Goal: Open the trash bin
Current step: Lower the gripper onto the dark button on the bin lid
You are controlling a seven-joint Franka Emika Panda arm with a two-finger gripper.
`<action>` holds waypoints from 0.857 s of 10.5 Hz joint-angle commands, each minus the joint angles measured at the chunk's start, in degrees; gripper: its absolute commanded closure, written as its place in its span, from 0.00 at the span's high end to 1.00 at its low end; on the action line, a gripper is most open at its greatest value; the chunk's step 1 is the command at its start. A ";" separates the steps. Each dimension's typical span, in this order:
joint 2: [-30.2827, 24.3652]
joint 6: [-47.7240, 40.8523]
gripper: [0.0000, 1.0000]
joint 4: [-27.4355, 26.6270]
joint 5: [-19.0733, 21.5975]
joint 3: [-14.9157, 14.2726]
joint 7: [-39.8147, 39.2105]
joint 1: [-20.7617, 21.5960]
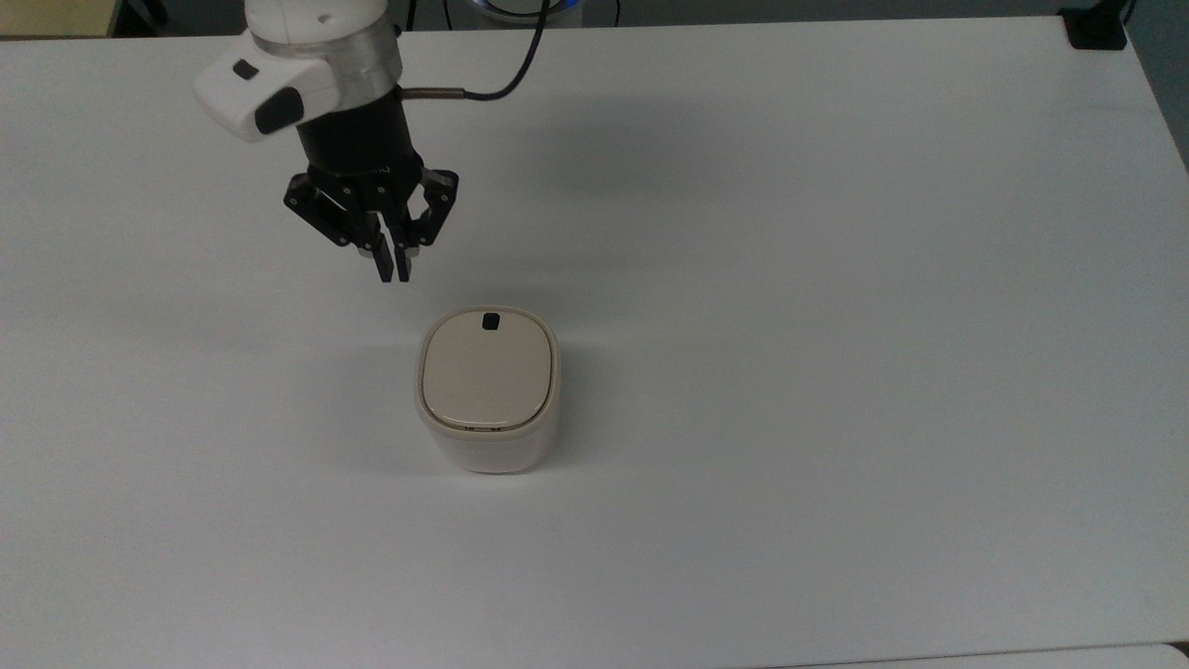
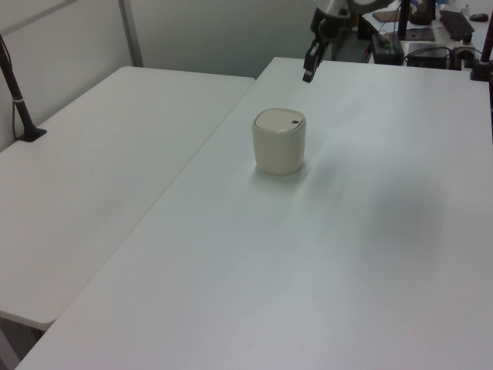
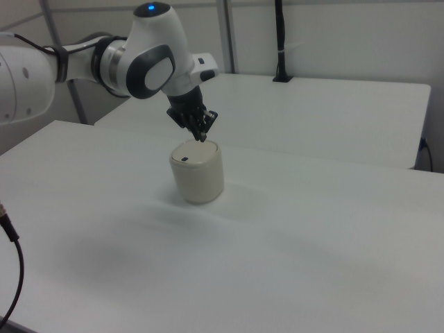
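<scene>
Going left to right in the top view: the arm [image 1: 316,74] is reaching in from the top view's upper left, white housing up top and a black wrist below it, with a dark cable [image 1: 502,70] looping off toward the back edge. The gripper [image 1: 391,271] is pointing down and hanging in the air, with its two fingers nearly closed and nothing between them. It's sitting just up and to the left of the trash bin [image 1: 488,390] in the top view, close to it but not touching.

The bin is standing upright around the middle of the white table [image 1: 836,372], a bit left of center. Its beige lid [image 1: 488,372] is lying flat and closed, and the little black latch button [image 1: 490,321] is showing at the lid's edge nearest the gripper.

In the left view the gripper [image 2: 308,74] is hovering above and slightly right of the bin [image 2: 279,142], toward the far end of the table. In the right view the gripper [image 3: 202,135] is hanging right over the bin [image 3: 198,171], its tips near the lid's back rim; I can't tell there whether they're touching. A second white table [image 2: 100,154] is butting up alongside.
</scene>
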 commanded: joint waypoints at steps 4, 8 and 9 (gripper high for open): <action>7.86 6.95 0.14 1.02 -0.94 -0.80 4.12 6.70; 9.27 6.96 0.14 0.94 -2.16 -0.89 4.21 7.58; 9.01 6.95 0.14 0.94 -2.17 -0.89 4.21 7.49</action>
